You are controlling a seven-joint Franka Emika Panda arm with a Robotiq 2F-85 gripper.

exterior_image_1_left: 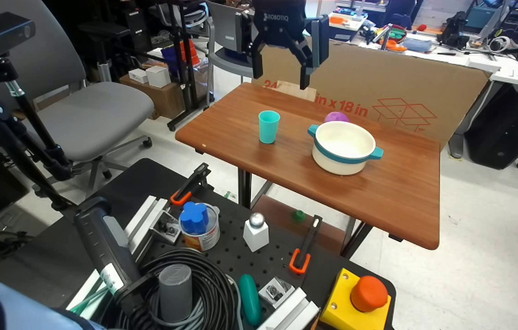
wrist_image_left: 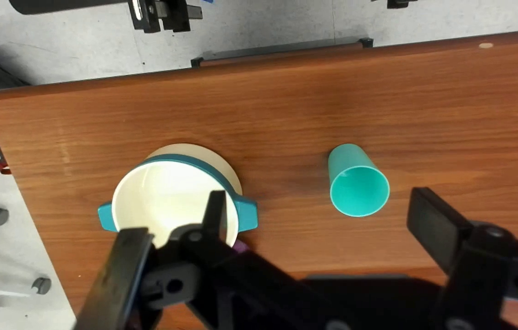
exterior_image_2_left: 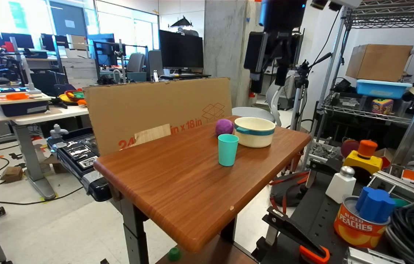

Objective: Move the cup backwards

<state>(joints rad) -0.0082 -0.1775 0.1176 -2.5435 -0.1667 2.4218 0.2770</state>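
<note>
The cup, a small teal-green tumbler, stands upright on the brown table in both exterior views [exterior_image_1_left: 268,127] [exterior_image_2_left: 228,150]. The cup also shows in the wrist view [wrist_image_left: 360,190], its open mouth toward the camera. My gripper [exterior_image_1_left: 281,76] hangs well above the table, apart from the cup, with its fingers spread and nothing between them. It also shows high up in an exterior view [exterior_image_2_left: 268,81]. In the wrist view, the gripper [wrist_image_left: 318,200] has its two fingertips wide apart, and the cup appears between them, lower down on the table.
A white bowl [exterior_image_1_left: 344,142] with teal rim and handles stands beside the cup on the table [exterior_image_1_left: 392,201]. A purple ball [exterior_image_2_left: 224,127] sits by the bowl. A cardboard sheet [exterior_image_1_left: 378,87] stands along one long table edge. A black pegboard cart [exterior_image_1_left: 236,256] with clutter flanks the opposite side.
</note>
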